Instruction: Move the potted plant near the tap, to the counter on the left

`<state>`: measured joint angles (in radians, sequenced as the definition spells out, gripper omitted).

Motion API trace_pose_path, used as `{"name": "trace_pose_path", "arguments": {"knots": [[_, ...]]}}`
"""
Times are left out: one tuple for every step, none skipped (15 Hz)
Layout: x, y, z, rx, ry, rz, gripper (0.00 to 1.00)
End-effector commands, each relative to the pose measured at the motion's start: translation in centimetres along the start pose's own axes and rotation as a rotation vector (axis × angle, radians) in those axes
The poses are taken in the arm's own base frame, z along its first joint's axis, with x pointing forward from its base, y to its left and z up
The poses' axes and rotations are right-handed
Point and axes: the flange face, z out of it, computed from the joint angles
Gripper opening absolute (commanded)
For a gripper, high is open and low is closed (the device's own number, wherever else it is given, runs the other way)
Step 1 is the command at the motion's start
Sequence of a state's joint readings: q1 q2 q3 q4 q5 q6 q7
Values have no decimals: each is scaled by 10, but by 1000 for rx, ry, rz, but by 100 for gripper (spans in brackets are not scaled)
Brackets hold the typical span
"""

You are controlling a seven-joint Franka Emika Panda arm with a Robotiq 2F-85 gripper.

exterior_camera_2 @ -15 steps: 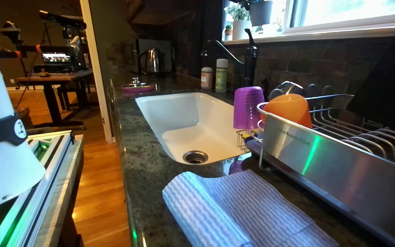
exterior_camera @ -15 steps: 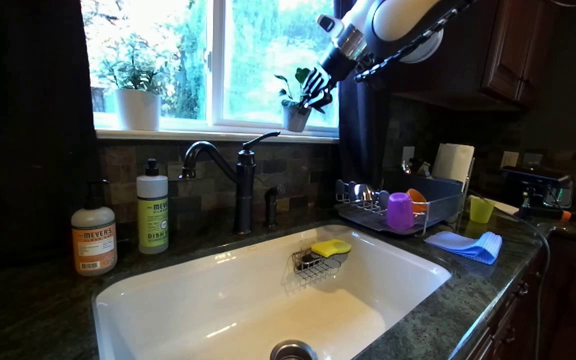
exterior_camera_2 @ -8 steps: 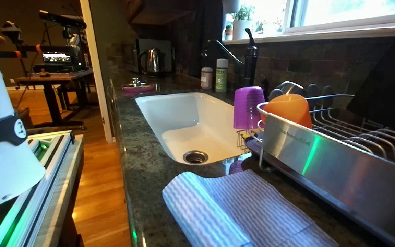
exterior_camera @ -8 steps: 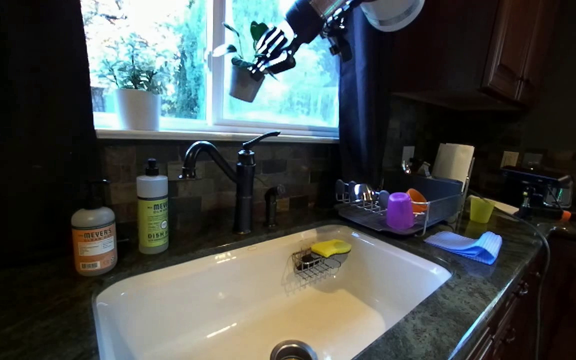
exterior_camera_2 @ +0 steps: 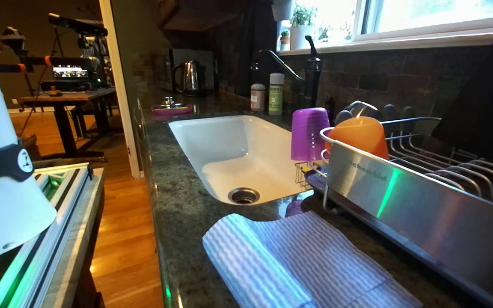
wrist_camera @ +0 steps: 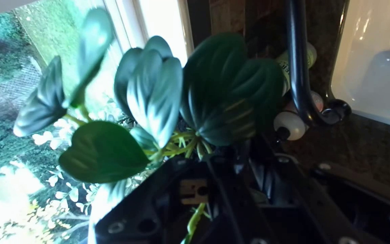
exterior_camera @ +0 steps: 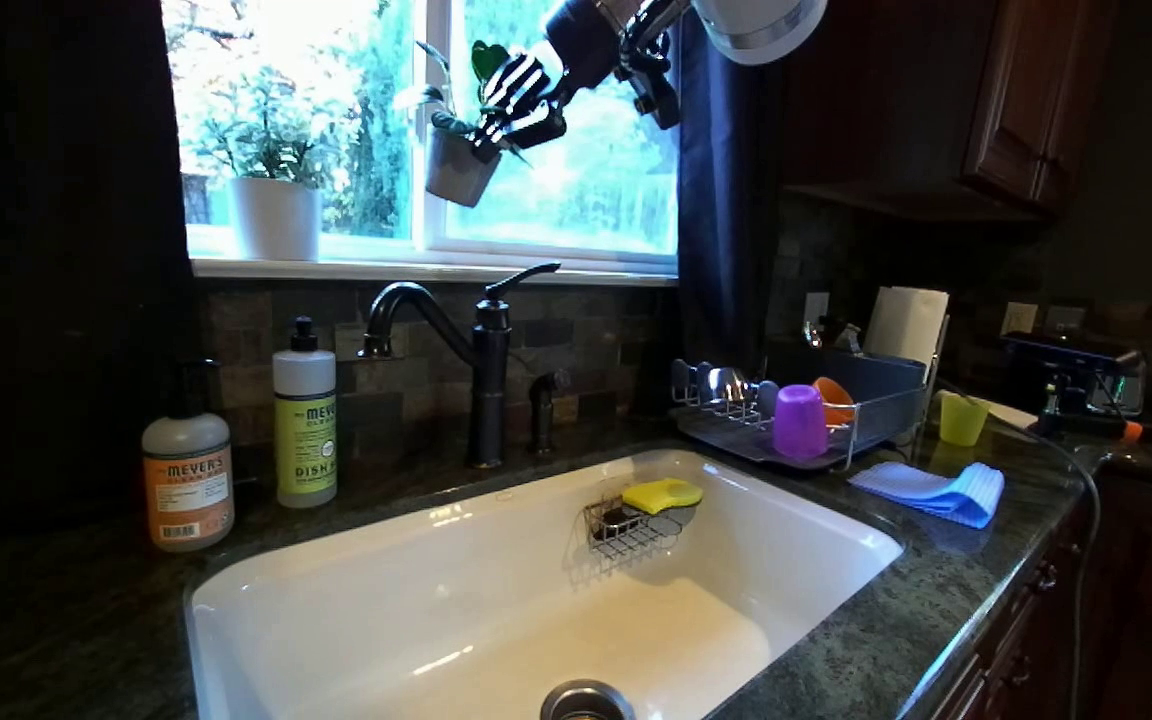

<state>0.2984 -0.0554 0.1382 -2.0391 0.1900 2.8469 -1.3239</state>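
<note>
My gripper [exterior_camera: 492, 145] is shut on the rim of a potted plant [exterior_camera: 461, 170] with broad green leaves and a light grey pot. It holds the pot tilted in the air before the window, above the tap [exterior_camera: 489, 390]. In the wrist view, the plant's leaves [wrist_camera: 154, 98] fill the middle beyond the dark fingers [wrist_camera: 229, 152]; the pot is mostly hidden. In an exterior view only the held pot [exterior_camera_2: 282, 9] shows, at the top edge. A tiny plant in a very small pot [exterior_camera_2: 285, 40] stands on the windowsill. The dark speckled counter [exterior_camera: 46, 610] surrounds the sink.
A bushy plant in a white pot [exterior_camera: 278, 220] stands on the sill. Two soap bottles [exterior_camera: 188, 485] [exterior_camera: 306, 430] stand left of the tap. The white sink [exterior_camera: 356, 570] lies in front. A dish rack [exterior_camera: 886, 400] stands right. A kettle [exterior_camera_2: 191, 76] and pink plate [exterior_camera_2: 171, 109] are farther along.
My gripper has moved left and up with the plant in an exterior view, from near the window's right side to above the tap. The last shift left is small.
</note>
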Motion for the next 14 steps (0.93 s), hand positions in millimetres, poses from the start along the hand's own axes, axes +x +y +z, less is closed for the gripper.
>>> {"name": "trace_pose_path", "arguments": {"knots": [[40,6,25,46,66,-104,4],[60,6,37,74,98,-152,4],[78,6,49,103,119,-185,4],[97,3,59,136,144,-221,4],[117,0,68,171,172,-255,4],[131,-1,77,205,203,-284,4],[145,-3,86,241,230,-317,4],[159,-8,96,279,256,-348,4],[170,-11,105,316,284,-380,4],[182,-17,116,350,315,-411,4],[189,-20,124,386,342,-445,4],[197,-25,134,420,371,-476,4],[205,-31,144,452,396,-513,4],[212,-42,154,485,422,-548,4]]}}
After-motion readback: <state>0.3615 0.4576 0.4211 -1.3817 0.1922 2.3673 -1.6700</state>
